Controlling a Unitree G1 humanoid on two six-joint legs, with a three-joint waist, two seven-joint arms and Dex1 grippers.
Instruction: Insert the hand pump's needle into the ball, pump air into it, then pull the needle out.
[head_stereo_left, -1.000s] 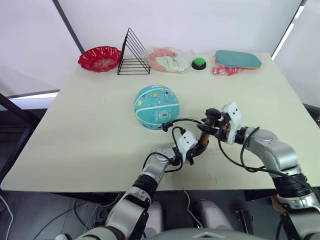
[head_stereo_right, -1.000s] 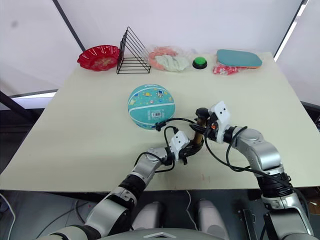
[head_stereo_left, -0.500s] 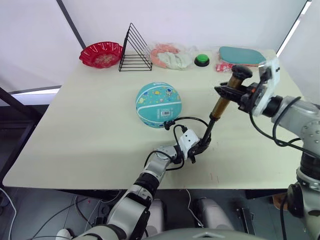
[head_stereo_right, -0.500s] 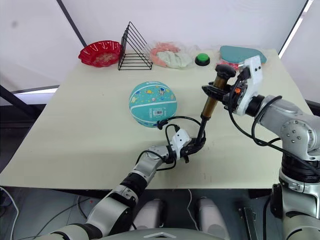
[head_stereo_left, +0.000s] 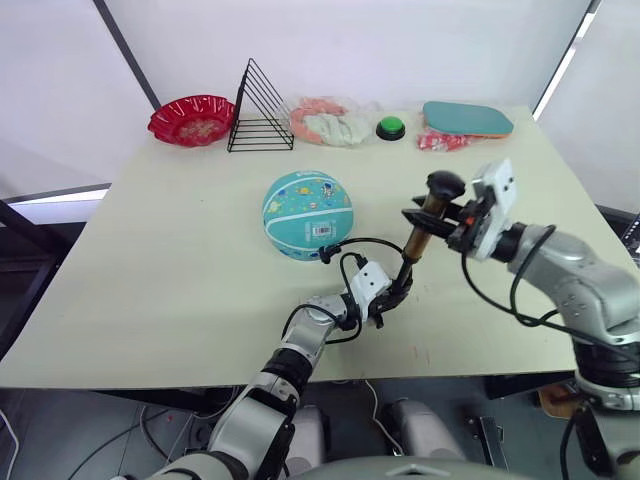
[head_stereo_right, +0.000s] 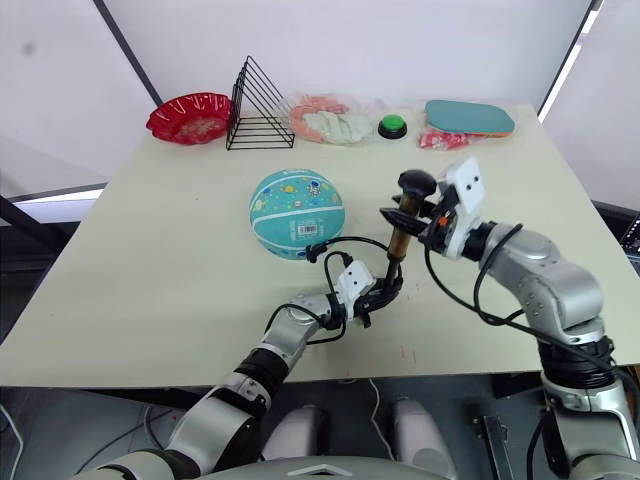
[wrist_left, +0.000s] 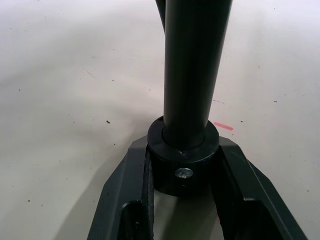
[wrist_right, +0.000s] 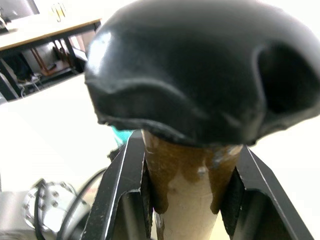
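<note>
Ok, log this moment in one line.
phase: pumping | left gripper: shut on pump base | right gripper: shut under handle | hose: at ball

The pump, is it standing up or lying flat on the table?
Standing up, leaning slightly. The hand pump has its base held at the table by the left end effector, and the right end effector grips just under its handle.

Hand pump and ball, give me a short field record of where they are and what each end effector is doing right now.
hand pump: stands tilted on the table, right of the ball
left end effector: shut on the pump's black base
right end effector: shut on the amber barrel just below the T-handle
hose: loops from the pump base to the ball's near side
ball: teal, resting mid-table, barcode sticker facing the robot
</note>
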